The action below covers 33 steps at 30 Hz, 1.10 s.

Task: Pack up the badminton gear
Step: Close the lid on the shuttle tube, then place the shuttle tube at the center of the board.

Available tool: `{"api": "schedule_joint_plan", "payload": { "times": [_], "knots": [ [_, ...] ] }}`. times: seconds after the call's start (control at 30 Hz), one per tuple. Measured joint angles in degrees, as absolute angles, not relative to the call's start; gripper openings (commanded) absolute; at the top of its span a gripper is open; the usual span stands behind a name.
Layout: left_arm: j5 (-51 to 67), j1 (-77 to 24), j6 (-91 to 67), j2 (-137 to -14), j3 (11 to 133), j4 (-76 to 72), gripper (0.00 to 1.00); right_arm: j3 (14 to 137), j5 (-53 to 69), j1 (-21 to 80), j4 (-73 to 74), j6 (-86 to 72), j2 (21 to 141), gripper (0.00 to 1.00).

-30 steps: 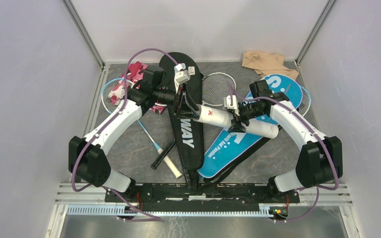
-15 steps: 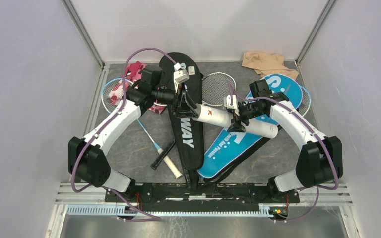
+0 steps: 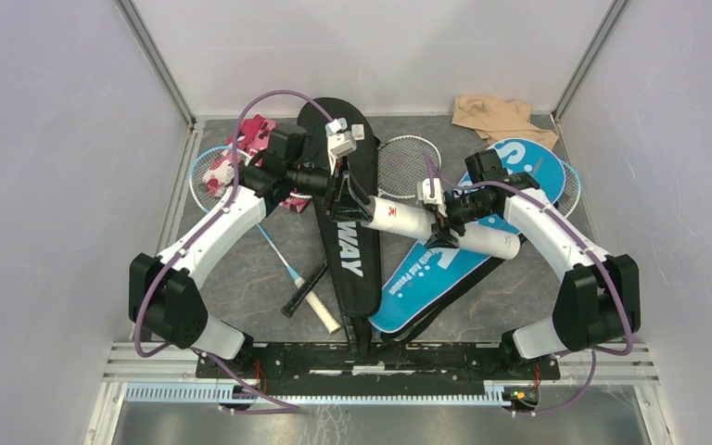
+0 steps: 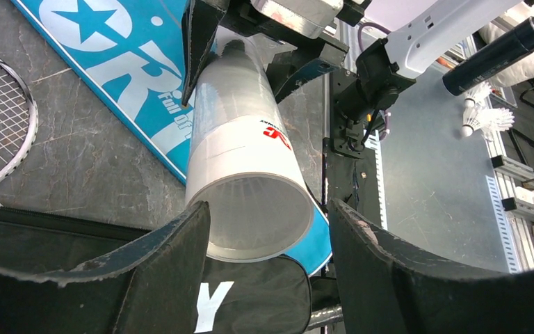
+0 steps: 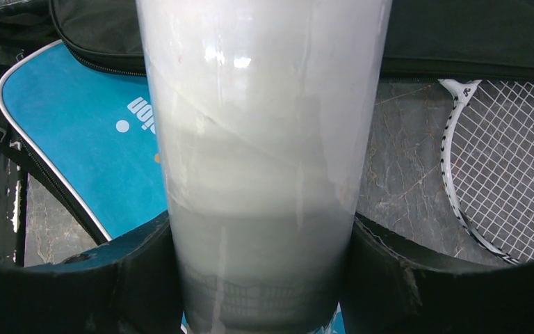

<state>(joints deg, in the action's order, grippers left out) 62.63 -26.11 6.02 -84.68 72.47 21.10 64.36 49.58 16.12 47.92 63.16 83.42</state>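
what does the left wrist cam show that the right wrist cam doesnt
Only the left wrist: the white tube's open mouth and red logo, the right gripper clamped around it further along, and shuttlecocks at the far right. Only the right wrist: a close view of the tube's cloudy side wall, with that gripper's own fingers pressed on both sides. Both: the tube, the blue cover, the black cover and a strung racket head.

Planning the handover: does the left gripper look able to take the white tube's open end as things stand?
Not yet: the left gripper stands too narrowly open just in front of the open end of the white tube, nothing between, while the right gripper holds its middle.
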Motion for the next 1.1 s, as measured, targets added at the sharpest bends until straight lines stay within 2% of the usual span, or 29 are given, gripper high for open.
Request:
{"api": "schedule_joint_plan", "payload": {
  "times": [0.6,0.7,0.83,1.1],
  "knots": [
    [61.6,-25.8,13.8,-84.0,72.5,27.1,0.74,64.3,47.1,16.5,42.5,54.0,83.4,0.05],
    [60.1,-25.5,15.0,-84.0,73.2,28.4,0.81,64.3,45.7,16.5,40.7,51.2,83.4,0.05],
    [54.8,-23.1,14.7,-83.2,74.4,27.9,0.99,64.3,42.6,15.8,37.0,46.4,83.4,0.05],
    [37.8,-13.6,7.5,-79.9,77.9,20.8,1.0,64.2,35.4,9.4,34.7,38.8,81.3,0.07]
  ]
}}
